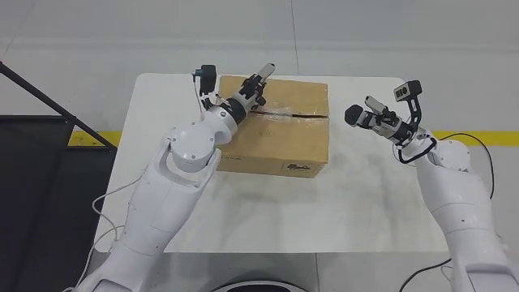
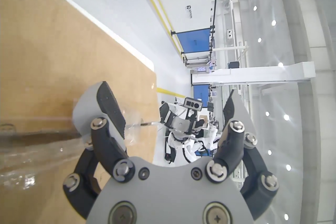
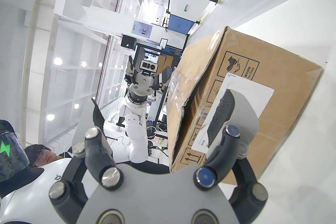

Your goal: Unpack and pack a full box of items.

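Observation:
A closed brown cardboard box (image 1: 280, 142) stands on the middle of the white table (image 1: 365, 203), with clear tape along its top seam (image 1: 280, 114). My left gripper (image 1: 259, 81) is open over the far left part of the box top. In the left wrist view, one finger (image 2: 110, 107) lies close to the taped seam (image 2: 39, 154) while the left gripper (image 2: 170, 109) holds nothing. My right gripper (image 1: 363, 109) is open and empty just off the box's right end. The right wrist view has this gripper (image 3: 160, 114) facing the labelled end of the box (image 3: 236, 72), where a top flap edge gapes slightly.
Bare tabletop lies in front of the box and to its right. A dark mat (image 1: 40, 195) covers the floor left of the table, crossed by a black pole (image 1: 49, 105). A cable (image 1: 478, 142) loops beside the right arm.

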Robot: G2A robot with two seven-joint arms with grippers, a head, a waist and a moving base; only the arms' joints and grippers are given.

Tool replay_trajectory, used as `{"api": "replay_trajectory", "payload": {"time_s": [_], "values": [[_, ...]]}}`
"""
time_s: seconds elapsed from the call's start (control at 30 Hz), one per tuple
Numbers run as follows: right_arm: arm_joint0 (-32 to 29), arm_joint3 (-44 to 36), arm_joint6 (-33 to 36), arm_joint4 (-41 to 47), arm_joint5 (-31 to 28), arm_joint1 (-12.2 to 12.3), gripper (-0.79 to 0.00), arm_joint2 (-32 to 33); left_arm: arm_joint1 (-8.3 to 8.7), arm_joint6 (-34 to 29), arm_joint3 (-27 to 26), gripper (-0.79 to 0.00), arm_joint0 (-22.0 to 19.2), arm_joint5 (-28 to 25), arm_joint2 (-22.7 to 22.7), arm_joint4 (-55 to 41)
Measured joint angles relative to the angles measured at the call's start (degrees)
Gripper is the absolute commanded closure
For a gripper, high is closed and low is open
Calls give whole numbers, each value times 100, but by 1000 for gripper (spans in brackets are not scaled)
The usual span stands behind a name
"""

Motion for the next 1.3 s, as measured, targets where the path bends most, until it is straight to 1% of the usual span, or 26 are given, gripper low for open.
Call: {"api": "replay_trajectory", "payload": {"time_s": [0.1,0.17,0.2,0.3,0.43,0.6,0.83,1.13,1.3], "values": [[16,39,19,19,-12,-5,-785,2,38,116,-163,-785,139,23,-300,10],[35,58,33,19,-14,-9,-785,-5,69,31,-192,-785,215,137,-436,68],[53,68,43,19,-9,-13,-785,-15,92,-109,-186,-785,247,244,-488,134],[110,90,63,19,9,-31,-785,-54,141,-429,-189,-785,287,437,-554,323],[163,143,84,21,-12,-48,-785,-86,175,-709,-221,-785,331,479,-571,400],[180,210,126,40,-47,-55,-785,-83,179,-838,-99,-785,274,477,-442,481],[107,228,156,66,-87,-32,-785,-8,130,-821,164,-785,91,435,-151,423],[29,169,137,81,-87,-23,-785,31,68,-694,166,-785,2,218,103,265],[7,168,155,83,-95,-18,-785,51,8,-462,182,-785,-41,18,279,135]]}}
